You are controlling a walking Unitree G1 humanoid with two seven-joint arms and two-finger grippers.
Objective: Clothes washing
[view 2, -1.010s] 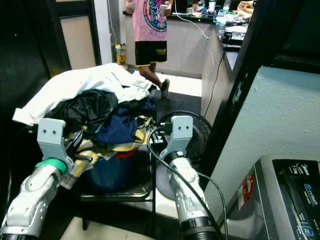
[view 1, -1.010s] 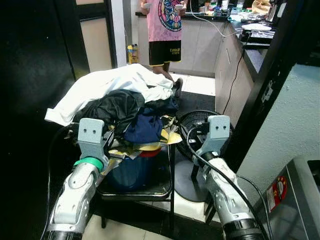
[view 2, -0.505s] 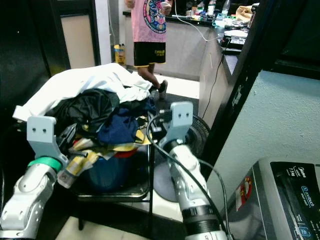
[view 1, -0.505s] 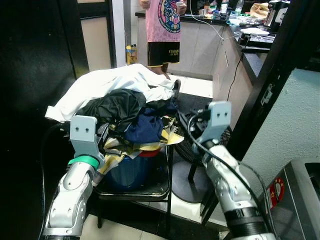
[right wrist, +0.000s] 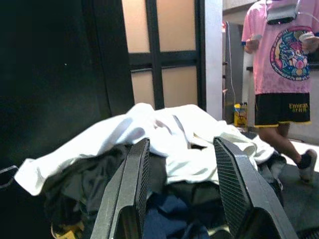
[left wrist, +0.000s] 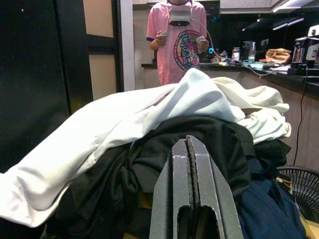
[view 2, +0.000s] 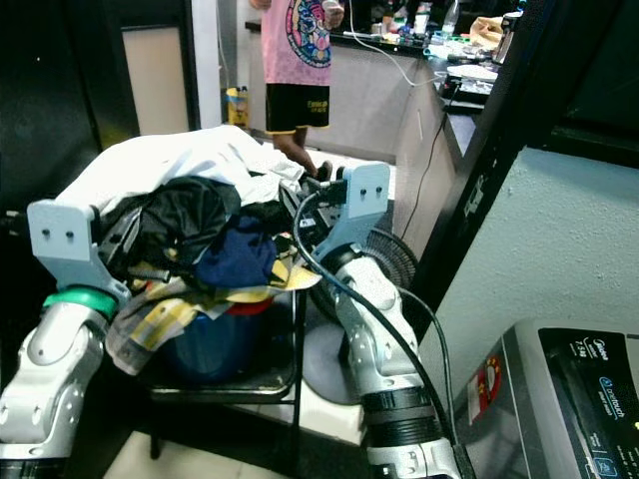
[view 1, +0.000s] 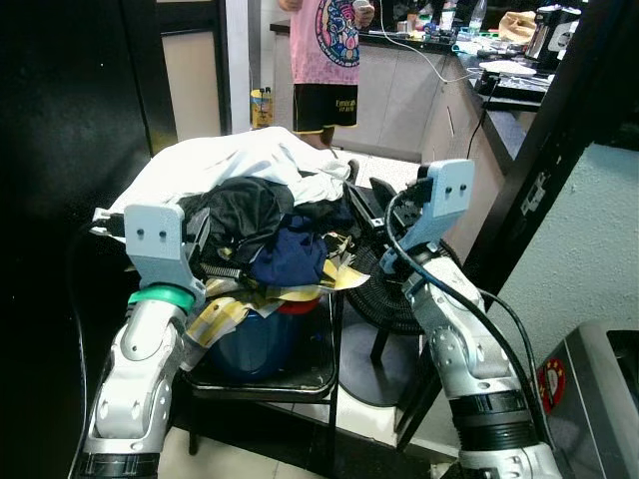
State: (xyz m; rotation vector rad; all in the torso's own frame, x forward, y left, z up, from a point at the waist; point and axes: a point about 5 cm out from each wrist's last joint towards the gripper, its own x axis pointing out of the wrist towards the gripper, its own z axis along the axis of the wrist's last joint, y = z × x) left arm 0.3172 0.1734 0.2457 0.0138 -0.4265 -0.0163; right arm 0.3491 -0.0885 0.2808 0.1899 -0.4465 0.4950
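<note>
Evidently, to lift laundry, my right gripper (right wrist: 182, 191) gapes at centre-frame pile (view 1: 250, 205), my left gripper (left wrist: 192, 191) pressed together lower left.

A heap of clothes (view 1: 255, 205) is spilling out of a blue tub (view 1: 262, 344), which is standing on a dark metal chair (view 1: 318, 377). A white garment (view 1: 215, 165) is lying crumpled across the top, one end trailing down past the tub's rim on the robot's left. Under it a black garment (view 1: 240, 208) is bunching up, and a navy piece (view 1: 290, 254) is sagging below that (its folds are hiding part of the tub). Yellow patterned cloth (view 1: 225, 311) is hanging over the tub's front rim, with a strip of red (view 1: 298, 305) peeking beside it. The pile is rising well above the rim, leaning slightly toward the left.
</note>
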